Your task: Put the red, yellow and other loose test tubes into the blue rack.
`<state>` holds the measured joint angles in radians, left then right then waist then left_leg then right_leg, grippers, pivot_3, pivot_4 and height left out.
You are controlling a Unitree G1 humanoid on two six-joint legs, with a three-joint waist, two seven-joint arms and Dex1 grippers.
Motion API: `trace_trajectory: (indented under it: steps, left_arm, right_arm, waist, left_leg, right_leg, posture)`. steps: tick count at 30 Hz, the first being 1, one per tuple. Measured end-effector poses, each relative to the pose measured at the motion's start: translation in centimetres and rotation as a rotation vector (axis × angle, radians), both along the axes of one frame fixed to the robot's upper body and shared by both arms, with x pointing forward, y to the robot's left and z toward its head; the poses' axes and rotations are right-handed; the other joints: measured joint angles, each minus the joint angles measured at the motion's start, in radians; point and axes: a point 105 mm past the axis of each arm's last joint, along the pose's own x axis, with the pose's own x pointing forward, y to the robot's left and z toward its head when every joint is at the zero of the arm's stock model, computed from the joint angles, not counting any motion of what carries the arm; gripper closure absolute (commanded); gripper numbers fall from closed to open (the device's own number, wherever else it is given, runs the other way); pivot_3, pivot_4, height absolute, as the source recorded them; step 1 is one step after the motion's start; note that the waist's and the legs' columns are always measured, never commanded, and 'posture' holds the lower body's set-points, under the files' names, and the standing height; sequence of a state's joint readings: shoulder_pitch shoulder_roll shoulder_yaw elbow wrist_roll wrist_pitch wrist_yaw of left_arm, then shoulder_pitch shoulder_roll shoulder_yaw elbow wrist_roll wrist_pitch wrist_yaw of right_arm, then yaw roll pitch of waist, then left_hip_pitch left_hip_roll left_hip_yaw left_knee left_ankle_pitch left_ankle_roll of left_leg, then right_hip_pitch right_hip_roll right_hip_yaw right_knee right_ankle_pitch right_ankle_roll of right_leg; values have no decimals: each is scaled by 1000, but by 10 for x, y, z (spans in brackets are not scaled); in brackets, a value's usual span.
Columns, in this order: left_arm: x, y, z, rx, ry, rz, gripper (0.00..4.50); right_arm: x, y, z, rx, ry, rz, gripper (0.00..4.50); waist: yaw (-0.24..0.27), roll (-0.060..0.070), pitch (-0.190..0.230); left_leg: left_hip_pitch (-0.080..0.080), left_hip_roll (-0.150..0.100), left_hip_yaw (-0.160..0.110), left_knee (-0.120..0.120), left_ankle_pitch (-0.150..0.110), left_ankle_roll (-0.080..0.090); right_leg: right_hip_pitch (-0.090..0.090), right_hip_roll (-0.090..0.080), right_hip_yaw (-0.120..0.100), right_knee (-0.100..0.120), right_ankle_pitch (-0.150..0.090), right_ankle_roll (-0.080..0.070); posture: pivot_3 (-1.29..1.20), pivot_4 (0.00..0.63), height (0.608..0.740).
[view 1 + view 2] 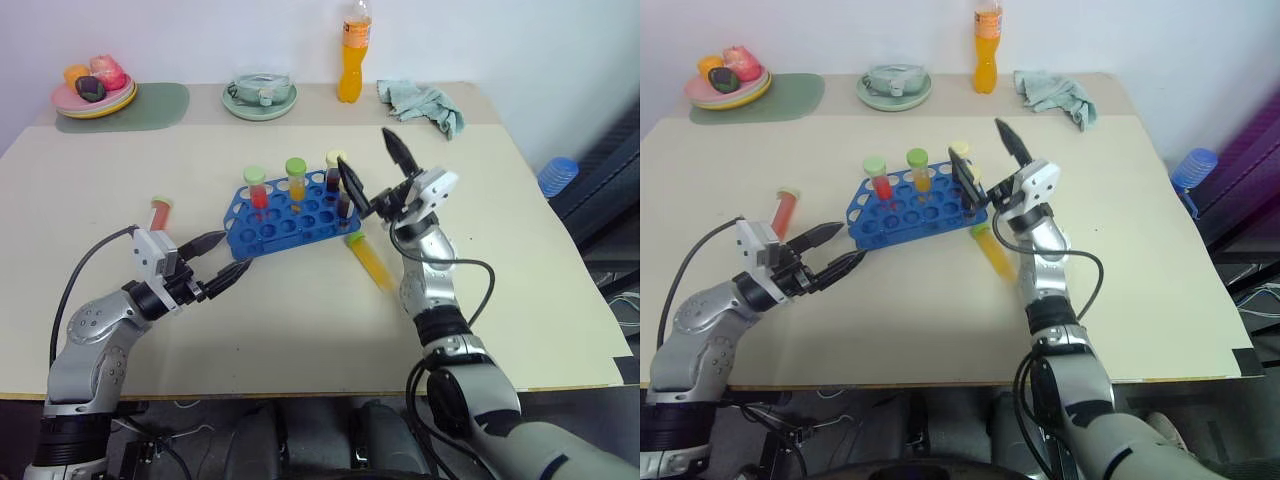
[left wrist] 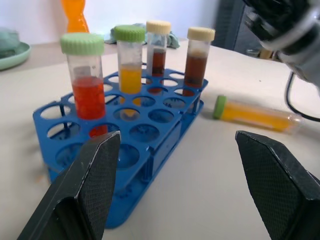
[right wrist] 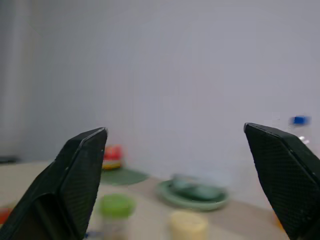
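Currently, the blue plastic test-tube rack (image 1: 285, 217) is seen at mid-table with four capped tubes standing in it: a green-capped tube of red liquid (image 1: 257, 190), a green-capped tube of yellow liquid (image 1: 295, 181), and two cream-capped tubes of dark brown liquid (image 2: 196, 60) at the rack's right end. Two tubes are left loose. A green-capped tube of yellow-orange liquid (image 1: 368, 260) lies flat on the table just beside the rack's near right corner, its long axis running from the cap, nearest the rack, away toward the robot and slightly rightward. A loose tube of red liquid (image 1: 159, 212) lies to the left of the rack, apart from it. The right gripper (image 1: 375, 172) is held spread wide and empty, raised above the rack's right end and tilted upward; the yellow-orange tube lies below and nearer the robot than its tips, beside the right forearm, so this arm is judged the nearer one for it. The left gripper (image 1: 222, 258) is part open and empty, level, just short of the rack's near left corner; the red loose tube lies beyond its wrist, to its left. The red tube's cap colour cannot be made out, and part of the rack's right end is hidden behind the right gripper's fingers.
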<state>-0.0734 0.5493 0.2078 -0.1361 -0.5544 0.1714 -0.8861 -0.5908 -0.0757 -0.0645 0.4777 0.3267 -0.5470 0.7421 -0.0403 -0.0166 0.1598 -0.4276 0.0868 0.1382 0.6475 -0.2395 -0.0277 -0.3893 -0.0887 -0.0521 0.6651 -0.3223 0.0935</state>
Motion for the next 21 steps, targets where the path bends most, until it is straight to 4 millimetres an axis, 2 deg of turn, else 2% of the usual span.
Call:
trace_trajectory:
  steps: [3,7,12,16,19,21]
  left_arm:
    - [3,-3,1,-4,-8,-15,740]
    - [5,-5,-2,-7,-1,-32,740]
    - [8,-9,-5,-7,0,-40,740]
    - [10,-13,-5,-14,-3,-46,740]
    - [10,-20,-3,-15,-10,-58,740]
    - [9,-24,-1,-13,-11,-63,740]
  right_arm:
    - [-8,-11,-1,-74,98,14,34]
    - [-15,-31,9,-181,227,-40,34]
    - [-24,-60,13,-367,601,-24,34]
    - [-22,-63,12,-462,810,-43,34]
    - [-12,-61,15,-463,948,-73,34]
    - [-8,-58,8,-465,1047,-80,34]
  waist:
    - [0,0,0]
    - [-5,0,0]
    - [-1,1,0]
    - [-3,1,0]
    - [-1,1,0]
    - [3,1,0]
  left_leg:
    - [0,0,0,0,0,0]
    - [0,0,0,0,0,0]
    - [0,0,-1,0,-1,2]
    - [0,0,-1,0,-4,7]
    - [0,0,0,0,-4,7]
    - [-1,0,0,0,-4,7]
  right_leg:
    - [0,0,0,0,0,0]
    - [0,0,0,0,0,0]
    - [0,0,0,0,0,0]
    - [-1,0,0,0,0,0]
    - [-1,0,1,0,0,0]
    - [-1,0,1,-1,0,0]
  posture:
    - [0,150,740]
    - [0,150,740]
    - [0,150,740]
    - [0,150,740]
    - [0,150,740]
    - [0,150,740]
